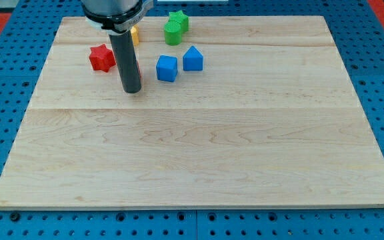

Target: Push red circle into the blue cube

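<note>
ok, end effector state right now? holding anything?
No gripper: my tip holds nothing. It rests on the board just left of the blue cube, right of the red star. Red circle is mostly hidden behind the rod.

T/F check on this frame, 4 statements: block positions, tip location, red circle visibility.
1. The blue cube lies to the view's left of the other blue block. True.
2. My tip rests at the view's right of both blue blocks. False: it is to the view's left of the blue cube.
3. The red circle is in full view. False: only a red sliver shows at the rod's right edge.
4. The red star lies to the view's left of the rod. True.
</note>
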